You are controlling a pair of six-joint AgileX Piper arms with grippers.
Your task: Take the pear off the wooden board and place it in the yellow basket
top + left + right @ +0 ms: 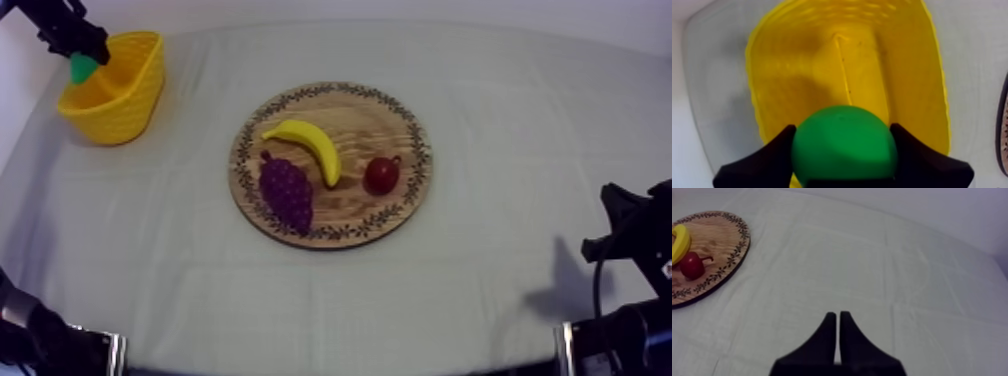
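In the top view, one round wooden board [365, 122] is seen at the middle of the table [500, 100]. Three toy fruits are carried on it: one banana [308, 142], one bunch of grapes [286, 192] just beside it, and one small red fruit [381, 175] toward the board's right rim. One yellow basket [130, 95] is set at the table's far left corner. One green pear [82, 68] is held by the left gripper [84, 60] over the basket's left rim, off the board.

In the left wrist view, the pear [844, 145] is pinched between the two black fingers [767, 160], one pressed to each side of it. The basket [912, 75] lies open beneath it, with a raised ridge along its floor; the pear is held above the opening, not resting inside.

In the right wrist view, the right gripper [838, 319] is seen over bare cloth, well apart from the board [722, 233], with its jaws pressed together as a narrow wedge. One banana [679, 243] and one small red fruit [691, 265] are seen on the board
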